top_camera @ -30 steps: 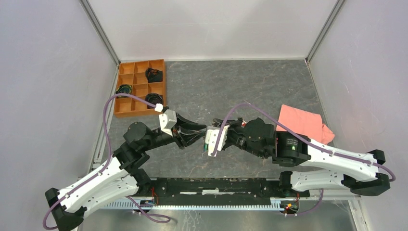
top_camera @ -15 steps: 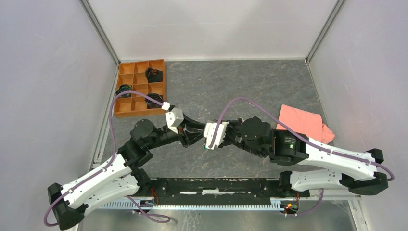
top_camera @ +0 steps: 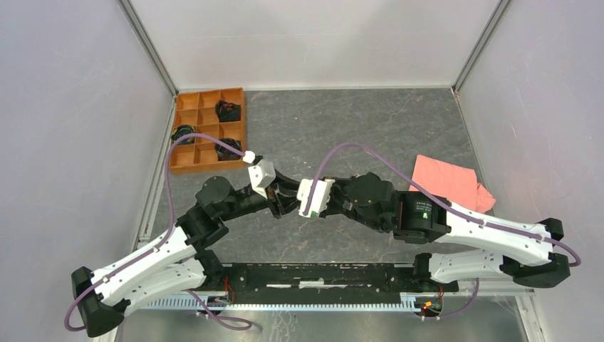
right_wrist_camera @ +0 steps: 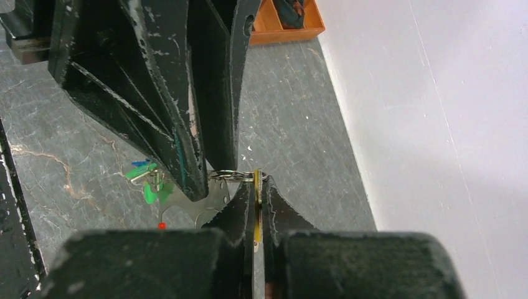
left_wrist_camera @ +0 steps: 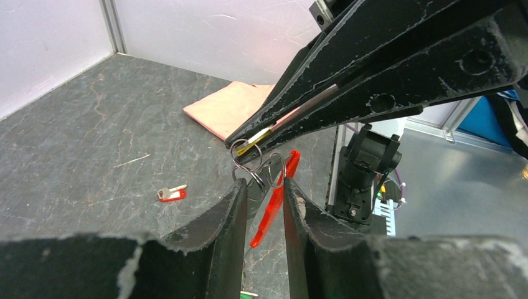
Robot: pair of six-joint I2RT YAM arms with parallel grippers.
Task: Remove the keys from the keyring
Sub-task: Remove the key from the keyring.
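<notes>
The left gripper (left_wrist_camera: 261, 187) is slightly open, closing around the thin metal keyring with red strap (left_wrist_camera: 271, 208), held above the grey stone-patterned table (left_wrist_camera: 93, 137). Just beyond, the right gripper (left_wrist_camera: 241, 142) is pressed together on a yellow-headed key (right_wrist_camera: 256, 198) on that ring. Farther off, a loose red-headed key (left_wrist_camera: 171, 194) lies on the table, short of the pink cloth (left_wrist_camera: 227, 109).

text: none legible | right arm motor label (top_camera: 425, 209): perhaps printed, too small to read

Dark grey stone-look tabletop (top_camera: 384, 121), plain white walls (top_camera: 313, 35) on 3 sides, aluminium corner posts (top_camera: 148, 46), even light
</notes>
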